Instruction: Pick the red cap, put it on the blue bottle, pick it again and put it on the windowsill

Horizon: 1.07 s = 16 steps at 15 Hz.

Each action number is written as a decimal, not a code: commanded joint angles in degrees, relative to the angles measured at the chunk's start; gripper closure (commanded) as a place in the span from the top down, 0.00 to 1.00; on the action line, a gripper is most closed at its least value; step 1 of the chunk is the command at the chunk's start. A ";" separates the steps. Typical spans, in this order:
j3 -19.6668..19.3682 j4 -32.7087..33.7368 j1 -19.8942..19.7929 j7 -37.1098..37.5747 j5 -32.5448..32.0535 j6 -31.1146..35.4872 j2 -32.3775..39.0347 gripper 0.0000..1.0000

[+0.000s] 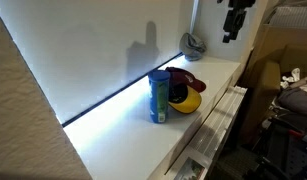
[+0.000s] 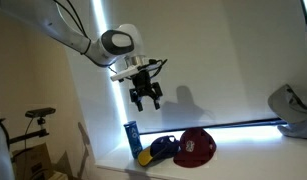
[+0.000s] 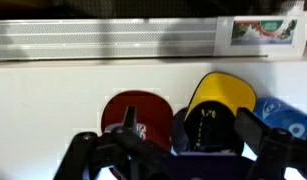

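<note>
Three caps and one bottle sit on the white desk: the red cap at lower centre of the wrist view, a yellow cap just right of it, a grey cap farther off, and the blue bottle. The logo is too blurred to read, and the label is only partly legible. The end effector hangs above with its fingers spread, holding nothing.

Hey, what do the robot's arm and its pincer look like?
The arm is glossy white, built of smooth rounded segments, with a round grey-faced joint near the wrist. The pincer is black and angular, with two jointed fingers. No markings are legible.
</note>
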 commanded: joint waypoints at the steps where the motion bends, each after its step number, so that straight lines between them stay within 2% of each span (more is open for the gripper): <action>1: -2.83 -0.46 -3.19 -1.11 4.78 12.33 3.95 1.00; 4: -5.83 0.58 -5.53 -2.71 7.06 17.70 10.62 1.00; 5: -3.70 -0.27 -5.20 -0.95 5.26 14.84 5.99 1.00; 7: -3.99 -0.12 -6.04 -1.34 5.28 15.42 7.88 1.00; 11: -3.33 0.33 -5.13 -3.53 6.81 15.98 5.70 1.00; 14: -1.49 5.78 -4.30 0.29 6.87 19.42 8.42 1.00; 16: -0.39 9.28 -5.05 3.01 4.28 21.01 10.86 1.00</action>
